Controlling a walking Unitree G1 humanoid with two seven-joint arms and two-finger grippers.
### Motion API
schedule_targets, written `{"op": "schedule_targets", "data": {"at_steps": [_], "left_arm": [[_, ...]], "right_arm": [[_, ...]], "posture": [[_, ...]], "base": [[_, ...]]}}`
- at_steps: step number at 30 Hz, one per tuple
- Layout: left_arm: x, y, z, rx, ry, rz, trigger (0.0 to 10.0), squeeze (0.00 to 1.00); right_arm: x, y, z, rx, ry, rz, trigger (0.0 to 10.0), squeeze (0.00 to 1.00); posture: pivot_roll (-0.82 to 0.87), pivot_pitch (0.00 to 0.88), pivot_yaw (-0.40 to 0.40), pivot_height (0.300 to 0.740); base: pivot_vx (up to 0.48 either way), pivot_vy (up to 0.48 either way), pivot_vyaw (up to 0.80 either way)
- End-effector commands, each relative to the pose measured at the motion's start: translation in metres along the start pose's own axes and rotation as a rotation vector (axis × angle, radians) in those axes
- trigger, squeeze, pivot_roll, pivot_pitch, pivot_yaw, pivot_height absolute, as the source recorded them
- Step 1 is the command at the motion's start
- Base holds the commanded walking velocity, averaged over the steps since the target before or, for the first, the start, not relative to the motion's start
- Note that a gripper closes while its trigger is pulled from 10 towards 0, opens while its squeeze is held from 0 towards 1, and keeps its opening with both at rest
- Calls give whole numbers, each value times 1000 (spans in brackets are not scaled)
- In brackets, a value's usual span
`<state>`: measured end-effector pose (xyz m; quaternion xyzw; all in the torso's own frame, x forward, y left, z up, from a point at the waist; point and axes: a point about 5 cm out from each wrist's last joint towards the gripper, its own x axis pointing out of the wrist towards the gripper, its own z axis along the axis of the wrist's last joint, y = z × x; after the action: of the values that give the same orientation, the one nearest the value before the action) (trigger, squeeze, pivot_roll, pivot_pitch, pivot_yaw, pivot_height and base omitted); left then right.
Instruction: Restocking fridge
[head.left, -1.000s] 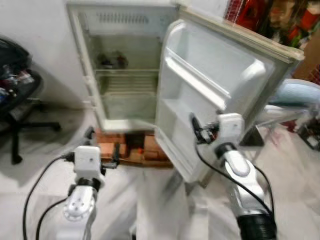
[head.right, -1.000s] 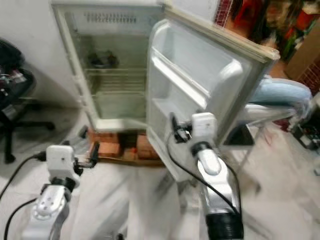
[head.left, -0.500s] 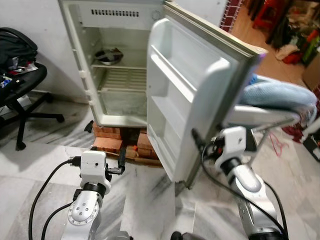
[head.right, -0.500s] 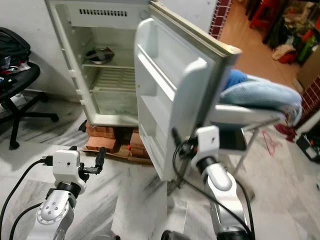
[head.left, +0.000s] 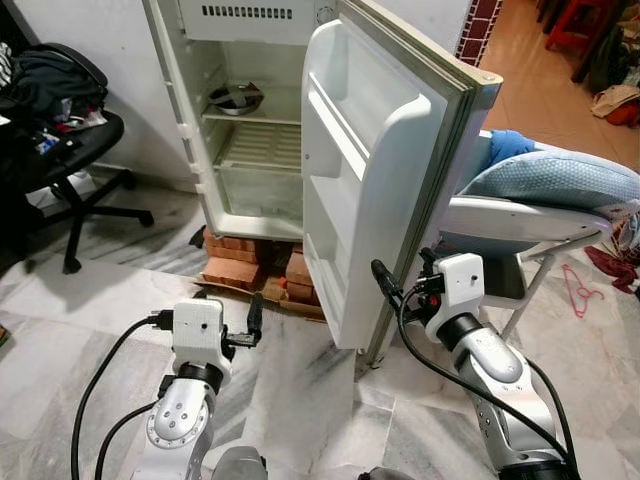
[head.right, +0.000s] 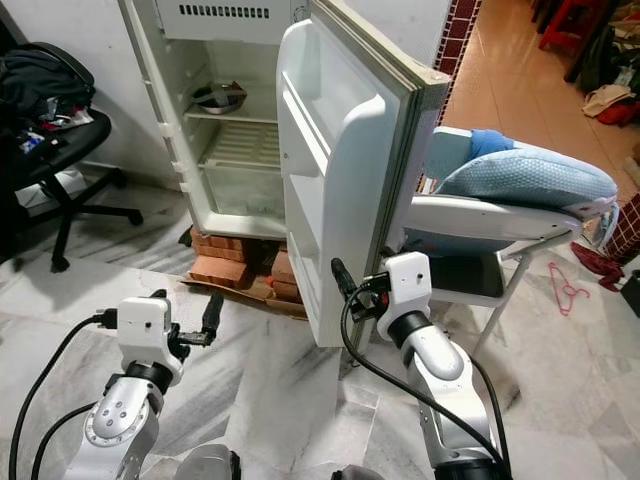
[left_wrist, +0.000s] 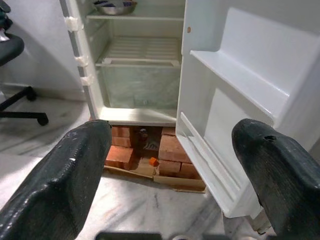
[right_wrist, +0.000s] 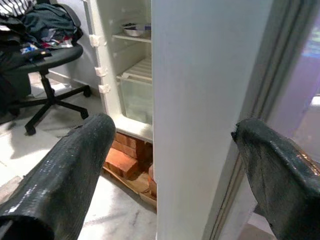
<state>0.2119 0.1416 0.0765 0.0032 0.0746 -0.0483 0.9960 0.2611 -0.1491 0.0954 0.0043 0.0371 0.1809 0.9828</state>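
My right pincer (right_wrist: 165, 165) is spread apart, its fingers either side of the door (right_wrist: 200, 100) edge. My left pincer (left_wrist: 170, 170), also apart, faces the fridge (left_wrist: 135, 80).

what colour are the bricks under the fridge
Reddish orange bricks, propping up the white fridge; clearest in the left wrist view.
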Motion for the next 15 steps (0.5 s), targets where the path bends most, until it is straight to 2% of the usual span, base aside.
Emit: {"op": "schedule_targets", "data": {"at_steps": [1,11,12,13,14,15], "left_arm": [[1,2,2,12,-7,5,10000,0],[1,2,2,12,-7,5,10000,0],[0,2,2,11,0,6,10000,0],[-3,8,-14,17,139,35,10000,0],[-4,10,-18,19,178,43,10000,0],[-5,11,-20,21,198,47,10000,0]], "right_arm": [[0,0,4,0,-15,-3,10000,0],[0,0,4,0,-15,-3,10000,0],[-8,4,-5,27,49,80,10000,0],[43,-38,31,-25,-22,-161,10000,0],[55,-48,45,-29,-51,-231,10000,0],[60,-52,52,-34,-68,-271,10000,0]], "posture": [[93,62,-25,740],[93,62,-25,740],[90,63,-24,740],[148,64,-39,740],[148,64,-39,740],[148,64,-39,740]], "base": [[0,0,0],[0,0,0],[0,0,0],[0,0,0],[0,0,0],[0,0,0]]}}
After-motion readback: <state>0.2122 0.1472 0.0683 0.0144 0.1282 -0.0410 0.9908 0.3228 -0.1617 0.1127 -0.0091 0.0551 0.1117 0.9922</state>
